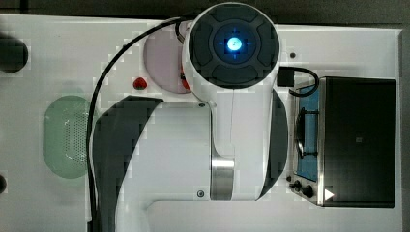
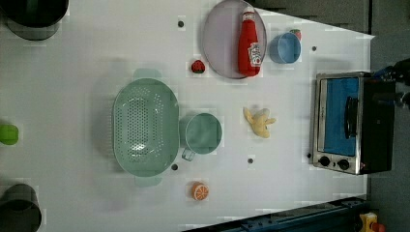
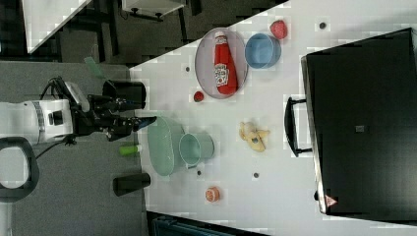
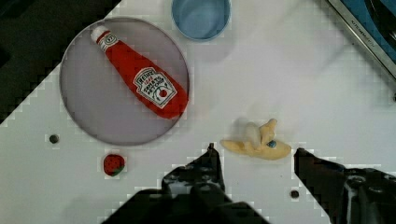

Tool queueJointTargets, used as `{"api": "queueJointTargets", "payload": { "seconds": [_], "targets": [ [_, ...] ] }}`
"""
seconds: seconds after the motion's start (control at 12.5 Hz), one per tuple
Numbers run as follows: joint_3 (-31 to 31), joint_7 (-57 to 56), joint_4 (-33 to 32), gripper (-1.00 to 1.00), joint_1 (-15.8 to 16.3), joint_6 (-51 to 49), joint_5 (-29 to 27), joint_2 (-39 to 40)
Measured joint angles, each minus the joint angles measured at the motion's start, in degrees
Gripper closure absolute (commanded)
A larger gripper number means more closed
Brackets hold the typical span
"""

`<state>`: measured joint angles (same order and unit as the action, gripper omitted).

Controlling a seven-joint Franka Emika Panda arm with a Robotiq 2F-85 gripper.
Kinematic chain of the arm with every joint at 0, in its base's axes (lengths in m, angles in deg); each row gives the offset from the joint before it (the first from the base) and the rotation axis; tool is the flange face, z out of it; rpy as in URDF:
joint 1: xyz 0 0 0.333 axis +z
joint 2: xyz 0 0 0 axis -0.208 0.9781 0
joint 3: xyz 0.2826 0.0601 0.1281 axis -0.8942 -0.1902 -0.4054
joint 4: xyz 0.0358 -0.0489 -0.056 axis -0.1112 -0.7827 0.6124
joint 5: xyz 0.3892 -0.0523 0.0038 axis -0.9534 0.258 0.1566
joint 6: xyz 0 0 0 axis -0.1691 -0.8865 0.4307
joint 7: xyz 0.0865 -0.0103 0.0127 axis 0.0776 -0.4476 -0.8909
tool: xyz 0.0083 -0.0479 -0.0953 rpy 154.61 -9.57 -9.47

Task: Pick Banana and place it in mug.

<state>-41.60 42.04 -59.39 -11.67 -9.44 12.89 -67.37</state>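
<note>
White table (image 2: 96,58) cluttered. Banana (image 2: 259,122) lies loose between mug (image 2: 203,133) and toaster oven (image 2: 350,123). Gripper (image 4: 254,154) high above, fingers spread, empty. Step: approach, likely. Next: descend, straddle banana, close, carry to mug beside basket (image 2: 145,126).

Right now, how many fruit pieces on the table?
4. Banana between mug and toaster oven; strawberry beside the plate; orange half near the left view's bottom edge; another strawberry beside the blue cup.
</note>
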Motion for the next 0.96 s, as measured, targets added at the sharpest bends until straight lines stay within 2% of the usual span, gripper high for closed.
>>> {"api": "queueJointTargets", "payload": {
  "seconds": [0.08, 0.24, 0.4, 0.56, 0.8, 0.96],
  "targets": [
    [0.13, 0.00, -3.64, -0.59, 0.07, -5.99, -1.17, -3.40],
    [0.47, -0.01, -8.56, -0.99, 0.25, -10.51, -1.42, -11.86],
    [1.35, 0.00, -8.00, -1.00, 1.35, -12.74, -0.57, -17.72],
    [1.79, 0.00, -7.44, -1.00, 1.44, -10.83, -0.16, -19.83],
    [2.06, -0.13, -12.81, -1.00, 1.08, -3.02, -0.45, -17.91],
    [2.20, -2.18, -17.40, -1.00, 0.98, 3.39, 0.09, -12.97]
  ]
}}
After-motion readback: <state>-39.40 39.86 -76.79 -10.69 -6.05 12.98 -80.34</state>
